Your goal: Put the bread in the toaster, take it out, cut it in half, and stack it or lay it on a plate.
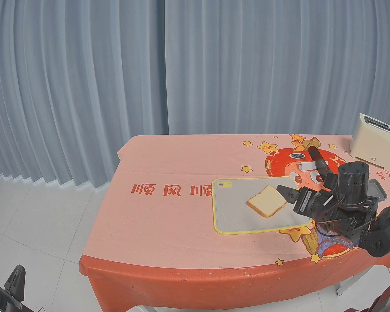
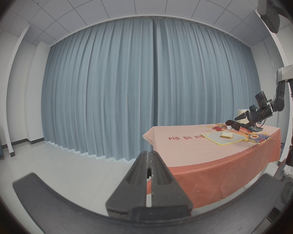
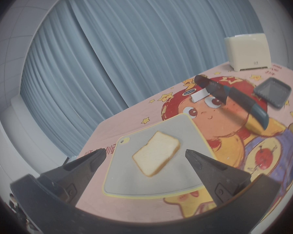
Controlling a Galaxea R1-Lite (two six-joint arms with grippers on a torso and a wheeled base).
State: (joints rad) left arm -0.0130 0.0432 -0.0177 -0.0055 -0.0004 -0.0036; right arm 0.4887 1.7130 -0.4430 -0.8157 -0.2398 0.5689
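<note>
i see the bread slice (image 3: 156, 152) lying flat on the grey cutting board (image 3: 127, 176), just in front of my right gripper (image 3: 145, 152) and apart from its fingers (image 3: 84, 166). those fingers are spread wide and hold nothing. my left gripper (image 2: 149, 173) hangs low, well off the table (image 2: 185, 147), its fingers pressed together, empty.

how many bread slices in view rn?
1: the bread lies flat on the cutting board, near its middle. The inside of the toaster's slots cannot be seen, so another slice may be hidden there.
</note>
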